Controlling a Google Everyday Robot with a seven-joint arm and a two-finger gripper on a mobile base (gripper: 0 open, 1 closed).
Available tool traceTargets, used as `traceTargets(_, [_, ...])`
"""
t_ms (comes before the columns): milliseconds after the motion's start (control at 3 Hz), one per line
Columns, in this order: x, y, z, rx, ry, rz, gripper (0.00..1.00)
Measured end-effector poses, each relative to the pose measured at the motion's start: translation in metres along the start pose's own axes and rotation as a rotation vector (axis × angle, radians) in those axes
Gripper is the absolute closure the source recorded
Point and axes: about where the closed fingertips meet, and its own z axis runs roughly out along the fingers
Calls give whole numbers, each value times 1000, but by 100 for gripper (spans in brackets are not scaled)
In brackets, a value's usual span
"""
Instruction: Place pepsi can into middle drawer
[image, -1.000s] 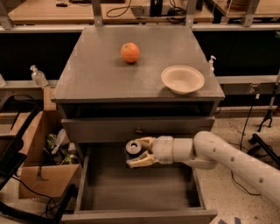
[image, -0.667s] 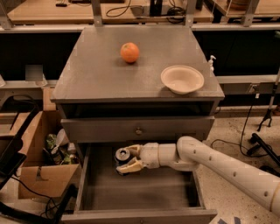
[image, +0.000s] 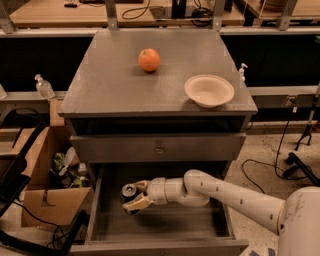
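While in drawer (image: 165, 227), jaws round can (image: 128, 191)

Single white arm (image: 240, 200) enters from lower right and extends leftward, close to horizontal. Wrist (image: 170, 191) at an angle to forearm. End effector (image: 133, 195) points left, low inside the open middle drawer (image: 95, 200). Both fingers closed on the pepsi can (image: 128, 191), one above it, one below.
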Motion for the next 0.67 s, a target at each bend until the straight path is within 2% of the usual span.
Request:
traceTargets(333, [38,2,2,78,31,61,97])
traceTargets(667, [35,3,4,68,28,58,74])
